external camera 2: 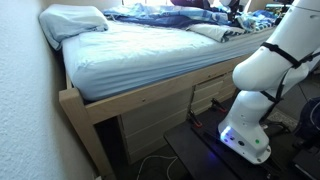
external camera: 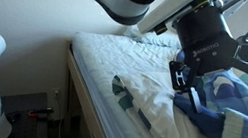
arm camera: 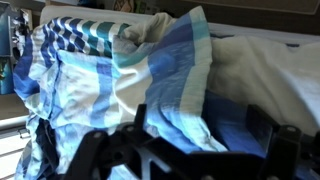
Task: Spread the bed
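The bed (external camera 2: 140,50) has a wooden frame, a white quilted sheet (external camera: 117,53) and a white pillow (external camera 2: 72,20) at one end. The blue, light-blue and white striped blanket (external camera: 226,96) lies crumpled at the other end; it also shows in an exterior view (external camera 2: 165,14) and fills the wrist view (arm camera: 160,60). My gripper (external camera: 185,81) hangs down onto the blanket. In the wrist view the gripper (arm camera: 197,125) is open, its fingers wide apart with a fold of blanket between them.
The wooden side rail (external camera: 75,91) runs along the mattress, with drawers (external camera 2: 150,125) below. The robot's white base (external camera 2: 245,135) stands on a black table beside the bed. A wall closes off the pillow end. Dark cloth (arm camera: 40,150) lies beside the blanket.
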### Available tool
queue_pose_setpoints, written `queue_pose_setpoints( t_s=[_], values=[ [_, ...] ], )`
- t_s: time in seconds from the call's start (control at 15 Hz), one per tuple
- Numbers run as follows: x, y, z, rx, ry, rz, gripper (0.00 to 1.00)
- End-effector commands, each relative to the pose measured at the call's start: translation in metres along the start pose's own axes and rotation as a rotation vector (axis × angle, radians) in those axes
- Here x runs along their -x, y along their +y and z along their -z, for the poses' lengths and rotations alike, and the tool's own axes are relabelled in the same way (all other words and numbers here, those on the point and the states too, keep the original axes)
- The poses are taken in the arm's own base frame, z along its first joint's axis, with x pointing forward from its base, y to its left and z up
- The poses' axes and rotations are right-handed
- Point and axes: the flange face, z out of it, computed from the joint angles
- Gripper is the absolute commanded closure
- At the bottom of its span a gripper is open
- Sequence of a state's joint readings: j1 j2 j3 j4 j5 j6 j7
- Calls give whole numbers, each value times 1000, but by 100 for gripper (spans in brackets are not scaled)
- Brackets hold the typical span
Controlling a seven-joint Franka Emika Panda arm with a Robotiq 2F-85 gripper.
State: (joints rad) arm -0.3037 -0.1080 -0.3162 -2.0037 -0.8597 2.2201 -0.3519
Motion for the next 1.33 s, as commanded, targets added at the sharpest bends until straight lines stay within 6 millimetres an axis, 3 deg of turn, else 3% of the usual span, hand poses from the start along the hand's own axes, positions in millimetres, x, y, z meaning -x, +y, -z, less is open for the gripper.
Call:
queue_pose_setpoints(
  t_s=[0.0,0.53,0.87,1.2,1.27],
  values=[
    [12,-2,4,0,-24,24,0],
    [5,-7,-20,19,12,36,0],
    [-9,4,-41,95,63,24,0],
    [-25,0,-61,85,68,13,0],
    [-28,1,-64,85,65,15,12]
  ],
)
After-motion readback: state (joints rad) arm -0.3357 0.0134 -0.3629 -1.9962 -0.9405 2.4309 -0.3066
